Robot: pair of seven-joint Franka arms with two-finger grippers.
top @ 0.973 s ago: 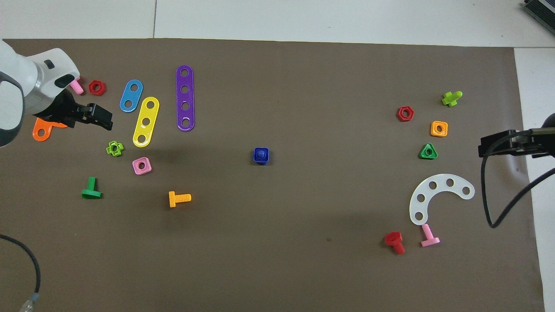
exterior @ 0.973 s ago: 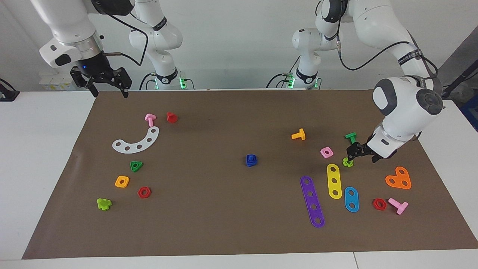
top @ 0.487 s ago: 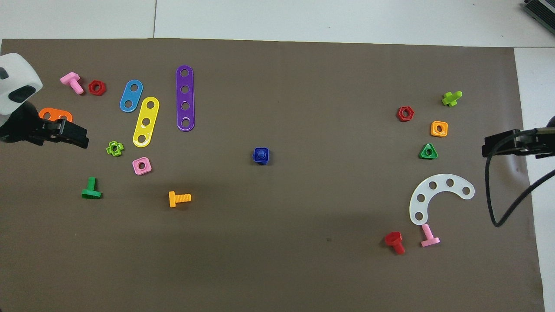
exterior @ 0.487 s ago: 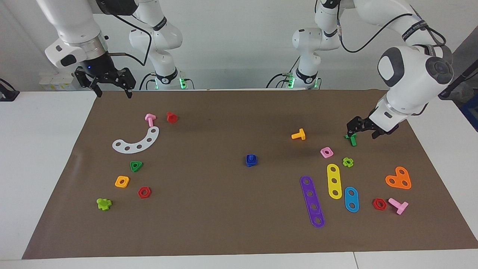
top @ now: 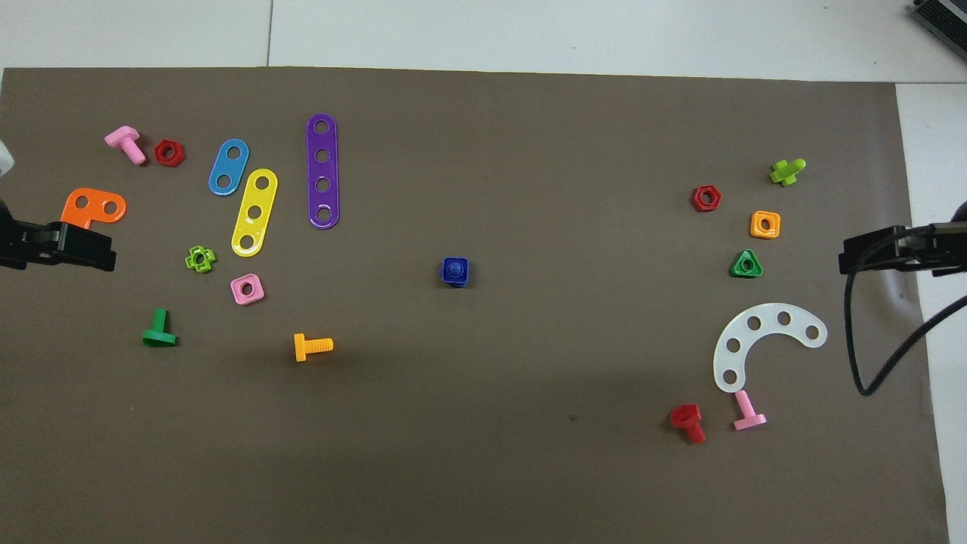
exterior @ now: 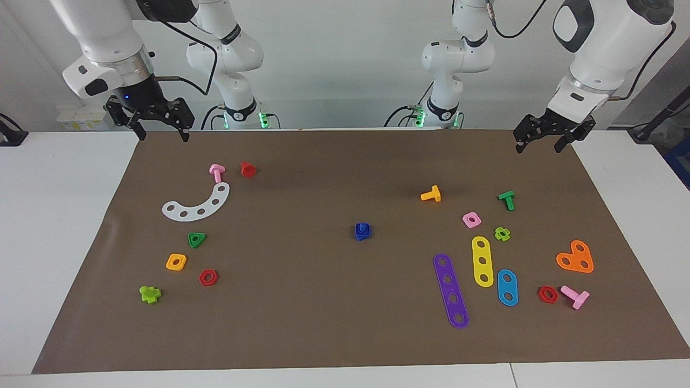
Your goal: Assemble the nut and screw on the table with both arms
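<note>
Task looks finished: dark-blue nut (exterior: 362,231) sits threaded on the screw (top: 454,268), mid-mat on the table (exterior: 64,226), touching nothing else. Left hand (exterior: 549,134) and right hand (exterior: 157,122) hang open, empty, raised over the mat's left and right sides.

Mat (exterior: 323,323) on the table (exterior: 59,215): matt brown, paper-like, faint creases toward the right arm's end; bare tabletop around it smooth white. Nut (exterior: 363,231) with screw (top: 454,267) seated in it — dark-blue moulded plastic, slight sheen; the flat strips (purple strip (exterior: 450,290), yellow strip (exterior: 483,261), blue strip (exterior: 507,287)) glossier plastic, with small highlights. White curved plate (exterior: 197,205) smooth, semi-matt plastic — arm shells glossy white, both grippers matt black.
</note>
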